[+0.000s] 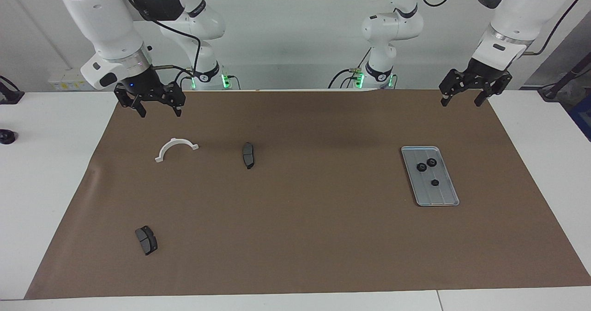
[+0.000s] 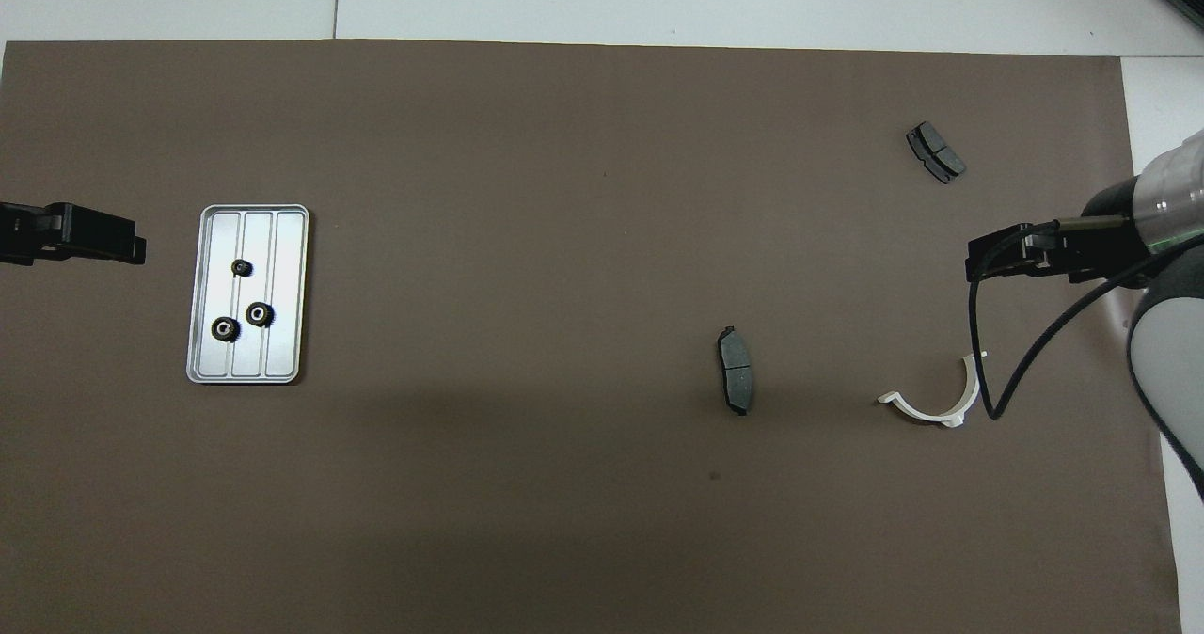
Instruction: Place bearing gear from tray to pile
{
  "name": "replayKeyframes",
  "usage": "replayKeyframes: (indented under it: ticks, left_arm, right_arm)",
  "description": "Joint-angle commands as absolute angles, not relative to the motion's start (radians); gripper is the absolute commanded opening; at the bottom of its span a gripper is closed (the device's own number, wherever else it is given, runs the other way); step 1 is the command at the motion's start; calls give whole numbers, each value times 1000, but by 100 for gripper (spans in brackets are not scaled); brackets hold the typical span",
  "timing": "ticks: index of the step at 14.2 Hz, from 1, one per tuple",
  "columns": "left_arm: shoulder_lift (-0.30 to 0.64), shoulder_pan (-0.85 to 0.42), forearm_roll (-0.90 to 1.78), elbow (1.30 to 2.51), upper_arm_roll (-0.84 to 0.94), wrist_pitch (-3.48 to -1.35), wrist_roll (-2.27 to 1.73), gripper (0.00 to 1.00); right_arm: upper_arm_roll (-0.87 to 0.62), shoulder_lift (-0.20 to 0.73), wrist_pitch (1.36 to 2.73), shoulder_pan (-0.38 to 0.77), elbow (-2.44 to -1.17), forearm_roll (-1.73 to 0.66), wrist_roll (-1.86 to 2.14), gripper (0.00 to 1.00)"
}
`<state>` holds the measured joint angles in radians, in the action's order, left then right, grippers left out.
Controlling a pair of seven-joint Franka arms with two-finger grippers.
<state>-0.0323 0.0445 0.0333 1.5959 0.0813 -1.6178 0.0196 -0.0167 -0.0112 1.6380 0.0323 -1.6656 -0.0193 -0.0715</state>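
Three bearing gears (image 1: 429, 169) lie in the tray (image 1: 442, 199), which sits flat on the brown mat (image 1: 304, 237) toward the left arm's end of the tabletop (image 1: 41, 177). Two gears rest close together in the part of the tray nearer the robots; the third (image 2: 242, 267) lies a little farther out. None is lifted yet.

No pile of gears shows. Loose on the mat toward the right arm's end: a dark grey brake pad (image 1: 248, 155) near the middle, a second brake pad (image 1: 146, 240) farther from the robots, and a white half-ring bracket (image 1: 176, 149).

Left gripper (image 1: 462, 101) hangs raised over the mat's edge at its own end, fingers spread, holding nothing. It is well apart from the tray. Right gripper (image 1: 157, 112) hangs raised over the mat near the bracket, fingers spread, empty; this arm waits.

Step in hand, as I judge it: the very start, with approach to the tray not yet made. The left arm is the natural one for the pick, being at the tray's end.

Next move calls for the left gripper to come over the tray and descend on one gear. The lone gear looks the easier target, since the paired two sit close enough to crowd the fingers. The gears are small and low, so the fingers must go down nearly to the tray floor, between its ridges.

Drop spot is unclear; likely beside the middle brake pad.
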Motion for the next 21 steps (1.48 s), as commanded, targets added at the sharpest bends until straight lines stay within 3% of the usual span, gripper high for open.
replayKeyframes:
  ticks: [1,4,8,11,15,21]
  left_arm:
    - [-38,54,41,1618,75,-1678,23,100]
    - [44,57,38,1612,75,-1770,23,100]
    - [60,54,34,1611,74,-1808,23,100]
    - [162,90,12,1629,74,-1937,26,100]
    - [155,135,12,1909,74,-2282,23,100]
    - [227,94,12,2048,74,-2466,-72,97]
  right_arm:
    - [-18,-37,1644,23,-1695,-41,-58,100]
    - [-18,-37,1644,21,-1695,-41,-60,100]
    - [-18,-37,1644,23,-1695,-41,-60,100]
    - [-18,-37,1644,23,-1695,-41,-60,100]
    - [-18,-37,1644,23,-1695,-41,-58,100]
    - [-18,-37,1644,23,-1695,-41,-60,100]
